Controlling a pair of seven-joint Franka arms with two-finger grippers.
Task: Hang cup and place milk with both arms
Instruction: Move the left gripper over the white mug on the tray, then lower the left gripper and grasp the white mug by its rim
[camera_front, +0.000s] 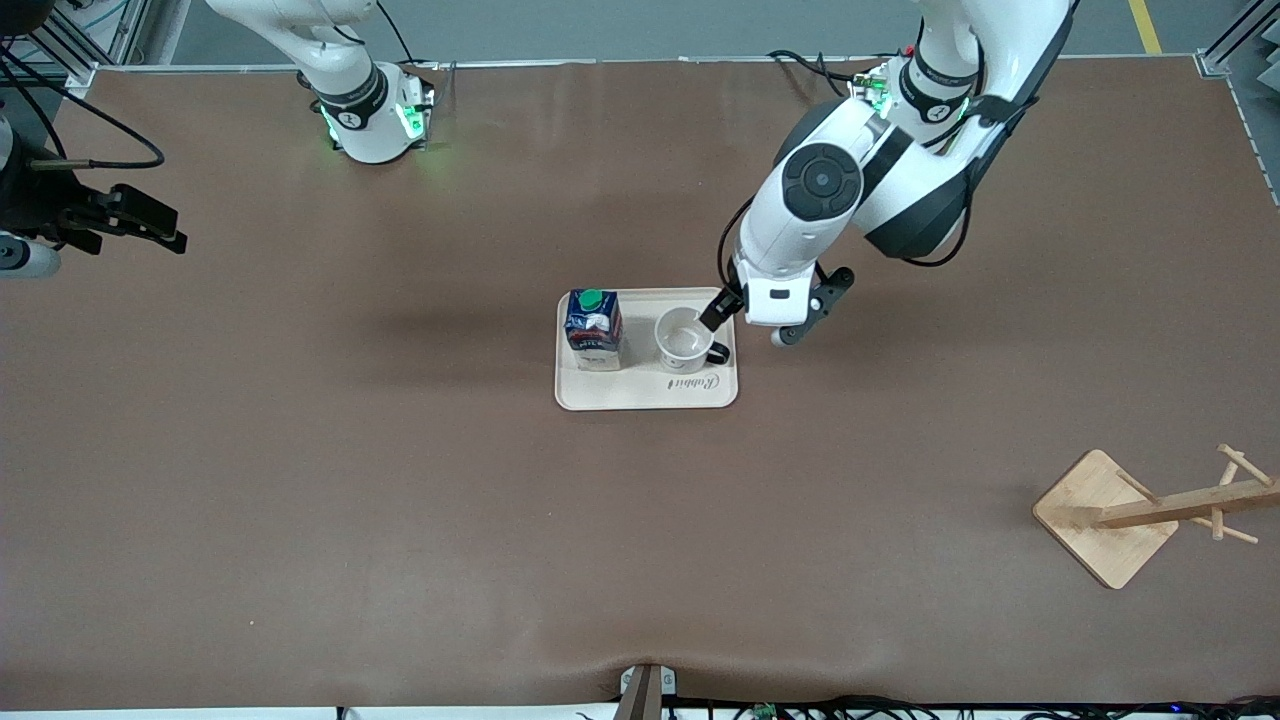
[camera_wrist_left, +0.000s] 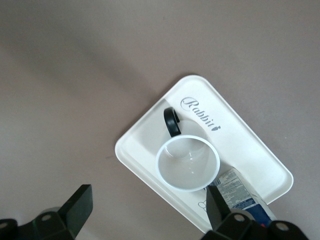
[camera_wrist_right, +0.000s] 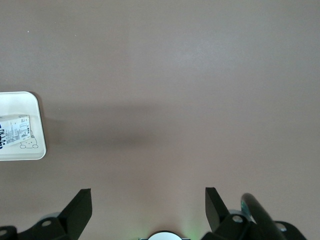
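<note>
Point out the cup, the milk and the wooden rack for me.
cup (camera_front: 683, 340), front view, inside of the white bowl.
milk (camera_front: 593, 330), front view, dark blue upper side below the green cap.
wooden rack (camera_front: 1098, 515), front view, flat square base.

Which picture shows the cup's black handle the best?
The left wrist view: the cup fills the middle and its handle shows whole. The front view shows the handle tiny. The right wrist view misses the cup.
</note>
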